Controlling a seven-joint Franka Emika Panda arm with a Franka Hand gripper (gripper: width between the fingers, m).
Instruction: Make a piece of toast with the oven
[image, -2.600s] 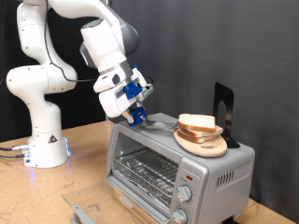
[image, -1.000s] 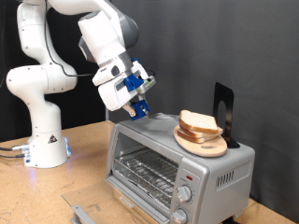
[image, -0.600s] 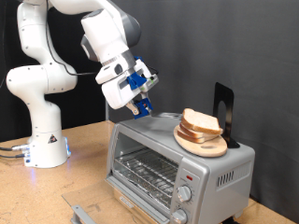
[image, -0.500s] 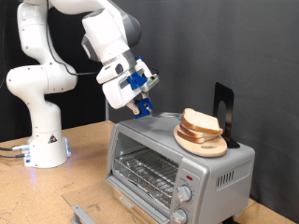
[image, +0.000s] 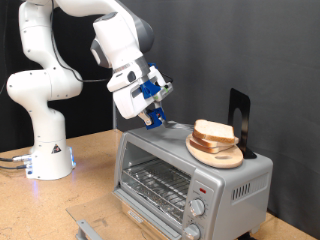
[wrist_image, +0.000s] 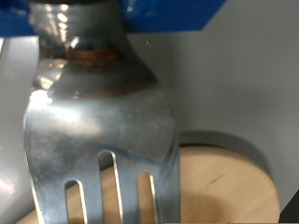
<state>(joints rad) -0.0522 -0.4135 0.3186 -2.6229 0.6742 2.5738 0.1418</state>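
The pieces of toast (image: 211, 131) lie on a round wooden plate (image: 216, 154) on top of the silver oven (image: 225, 182). The oven's rack (image: 155, 184) shows through the open front. My gripper (image: 150, 117) hangs above the oven's top, towards the exterior view's left of the toast. It is shut on a metal fork (image: 170, 125) whose tines point towards the toast. In the wrist view the fork (wrist_image: 98, 103) fills the frame, with the wooden plate (wrist_image: 229, 191) beyond its tines. The toast does not show in the wrist view.
A black upright stand (image: 238, 118) is behind the plate on the oven's top. The oven's lowered door (image: 88, 223) juts out at the exterior view's bottom. The robot's white base (image: 45, 150) stands at the exterior view's left on the wooden table (image: 90, 175).
My gripper has risen a little and moved to the exterior view's right with the fork, closer to the toast. The top piece of toast has shifted a little to the exterior view's right; the plate looks unmoved.
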